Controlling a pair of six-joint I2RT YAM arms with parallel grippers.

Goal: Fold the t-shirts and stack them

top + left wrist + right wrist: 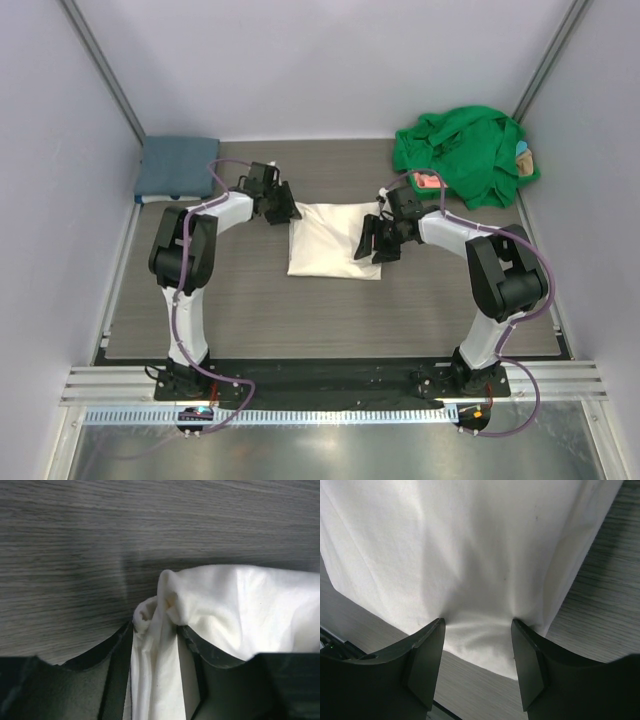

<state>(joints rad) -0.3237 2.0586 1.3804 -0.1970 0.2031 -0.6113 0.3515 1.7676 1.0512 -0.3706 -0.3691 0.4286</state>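
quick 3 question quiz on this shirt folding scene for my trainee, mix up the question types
1. True or false: the green t-shirt lies crumpled in the far right corner.
2. Where does the folded slate-blue t-shirt sit?
3. Which shirt lies between the left gripper and the right gripper? A green, B slate-blue, C cream-white t-shirt.

Key: 1 true; 2 far left corner; 3 C.
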